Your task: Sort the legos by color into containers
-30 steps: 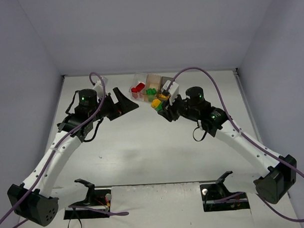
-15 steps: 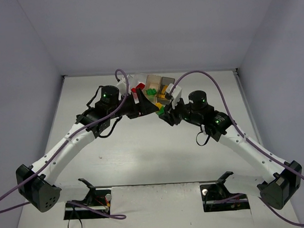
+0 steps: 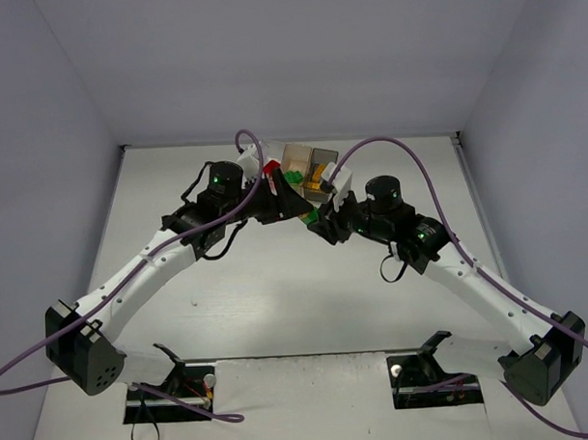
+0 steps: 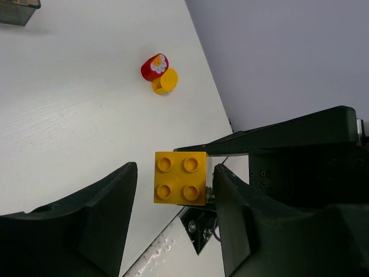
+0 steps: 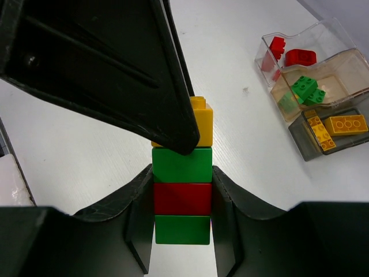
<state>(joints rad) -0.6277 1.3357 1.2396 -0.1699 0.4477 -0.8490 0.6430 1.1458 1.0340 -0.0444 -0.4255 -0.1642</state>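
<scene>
At the left, the left gripper (image 4: 176,167) is seen reaching toward the middle of the table (image 4: 69,104). Its jaws are set apart around a yellow brick (image 4: 180,178). One finger (image 4: 236,213) is pressed against the brick's side, while a gap is left to the other finger, so the brick is not clamped. On the table at twelve o'clock from this brick, a red flower piece (image 4: 154,66) and a yellow round piece (image 4: 165,81) are found touching each other.

The yellow brick forms the outer end of a stack (image 5: 182,190), followed by green, red and green bricks. This stack is gripped firmly by the right gripper (image 5: 182,176), with its fingers closed on the red brick and the green brick behind it.

At two o'clock from the stack in the right wrist view, the three containers are lined up against one another. Red bricks (image 5: 300,56) are held in the clear box (image 5: 300,30), green bricks (image 5: 307,88) in the orange-tinted box (image 5: 337,74), and yellow bricks (image 5: 345,124) in the smoky grey box (image 5: 353,138). In the overhead view, these boxes are placed at twelve o'clock from the meeting grippers.
</scene>
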